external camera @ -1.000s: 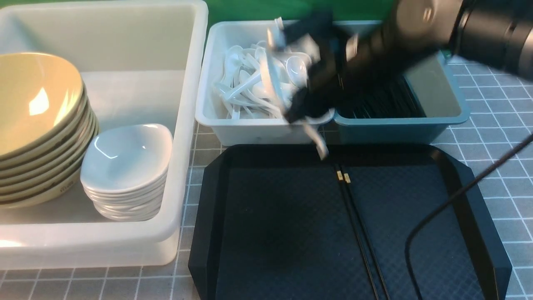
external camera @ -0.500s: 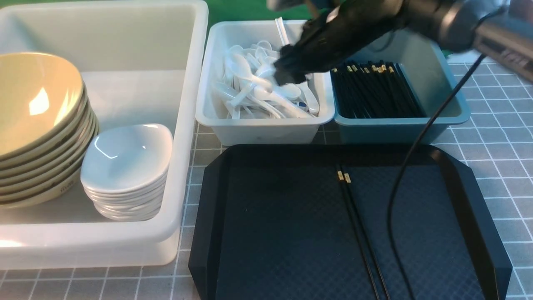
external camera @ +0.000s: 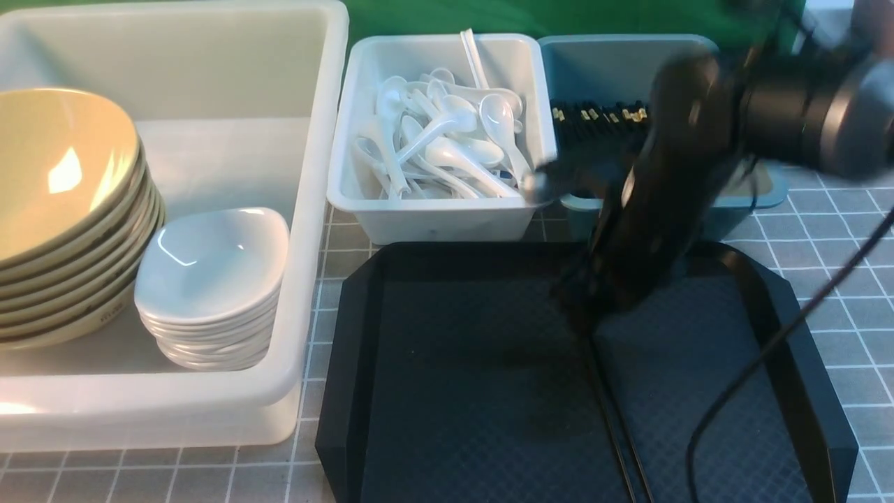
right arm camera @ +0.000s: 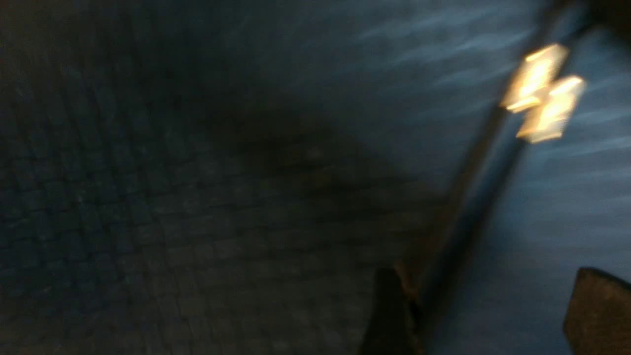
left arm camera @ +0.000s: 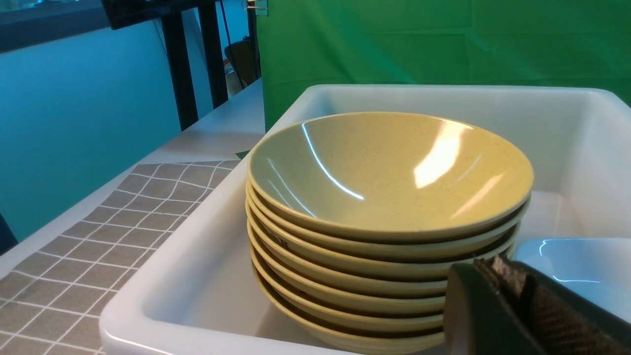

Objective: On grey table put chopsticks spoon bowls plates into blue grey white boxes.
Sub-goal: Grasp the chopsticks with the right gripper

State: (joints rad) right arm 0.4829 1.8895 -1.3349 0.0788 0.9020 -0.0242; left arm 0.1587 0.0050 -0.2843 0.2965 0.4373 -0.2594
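Hovering over the black tray (external camera: 447, 391), the right gripper (right arm camera: 485, 308) is closing its wide-open fingers, gripping nothing, probably so they can grasp the two chopsticks (external camera: 614, 426) lying side by side between them. Beyond, spoons (external camera: 499, 129) are filling the white box (external camera: 447, 220), more chopsticks the blue one, presumably sorted by kind. The left gripper (left arm camera: 508, 281) is staying closed and empty near nested bowls (left arm camera: 389, 172); their small marking is remaining unreadable.
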